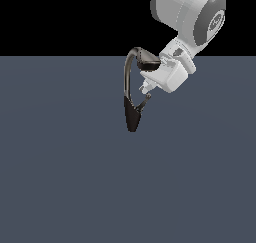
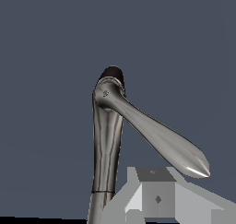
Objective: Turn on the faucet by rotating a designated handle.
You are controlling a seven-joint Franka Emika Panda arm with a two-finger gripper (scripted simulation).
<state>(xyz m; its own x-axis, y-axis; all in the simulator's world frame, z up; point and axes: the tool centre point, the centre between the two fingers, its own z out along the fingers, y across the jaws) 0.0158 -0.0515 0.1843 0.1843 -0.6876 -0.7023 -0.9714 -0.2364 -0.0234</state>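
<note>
The faucet [image 1: 131, 116] stands on the grey floor, with its black tapered base pointing down. Its thin neck [image 1: 127, 77] arches up to the flat spout head [image 1: 148, 60]. The handle [image 1: 145, 102] is a short thin lever branching from the base toward the exterior view's right. My gripper [image 1: 146, 90] sits just above the handle's free end, under the spout head, with its fingers together and nothing between them. In the wrist view the handle [image 2: 156, 138] is a silvery lever that widens to a pointed tip. That tip lies right beside my gripper [image 2: 156, 191]. The neck [image 2: 106, 149] runs beside it.
A flat grey floor [image 1: 60, 177] spreads all around the faucet. My white arm [image 1: 187, 12] comes down from the upper part of the exterior view's right, close to the spout head.
</note>
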